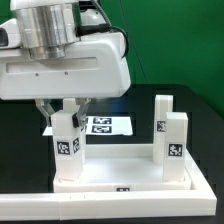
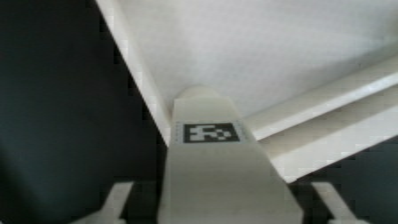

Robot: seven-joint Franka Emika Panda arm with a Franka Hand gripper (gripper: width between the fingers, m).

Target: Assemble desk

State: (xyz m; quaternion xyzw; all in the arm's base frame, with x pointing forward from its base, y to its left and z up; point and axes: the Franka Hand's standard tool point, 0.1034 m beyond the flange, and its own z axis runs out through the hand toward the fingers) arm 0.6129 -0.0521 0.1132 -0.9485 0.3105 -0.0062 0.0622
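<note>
The white desk panel (image 1: 120,176) lies flat at the front of the black table with its raised rim up. Two tagged white legs (image 1: 163,122) (image 1: 175,142) stand upright at its corners on the exterior view's right. A third tagged leg (image 1: 67,146) stands at the near corner on the exterior view's left. My gripper (image 1: 66,114) hangs straight over this leg with a finger down each side of its top. In the wrist view the leg (image 2: 221,160) runs between my fingers (image 2: 118,205). The gripper (image 2: 222,203) is closed on it. The panel (image 2: 231,50) fills the background.
The marker board (image 1: 108,125) lies flat on the table just behind the panel, between the legs. A green wall closes the back, on the exterior view's right. The leg in my gripper hides the far corner of the panel on the exterior view's left.
</note>
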